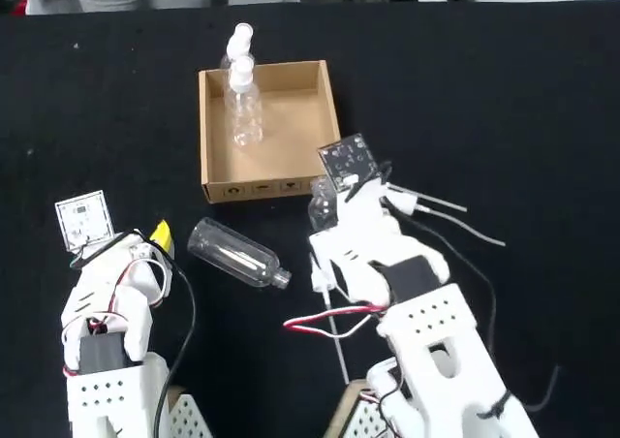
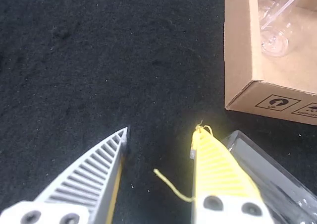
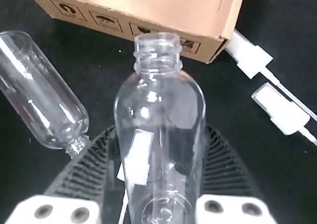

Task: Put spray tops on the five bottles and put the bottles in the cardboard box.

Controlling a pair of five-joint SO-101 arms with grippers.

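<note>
On a black table (image 1: 504,89), the right claw (image 3: 159,135) is clamped around the body of a clear uncapped bottle (image 3: 158,85). The bottle's open neck points toward the cardboard box (image 1: 262,188) just ahead. The left claw (image 2: 161,135) hangs part open and empty just above the table, right beside a second uncapped bottle (image 1: 237,253) that lies on its side. Two loose spray tops (image 3: 250,58) with long thin tubes lie near the box corner, on the far side of the right arm from the left claw. Two capped bottles stand in the box.

We judge the main risk to be the held bottle going into the box without a top. Threading a tube into the narrow neck could also fail if the tube catches the rim. The smooth bottle may slip or twist in the grip. The lying bottle could roll away if the left claw nudges it.
</note>
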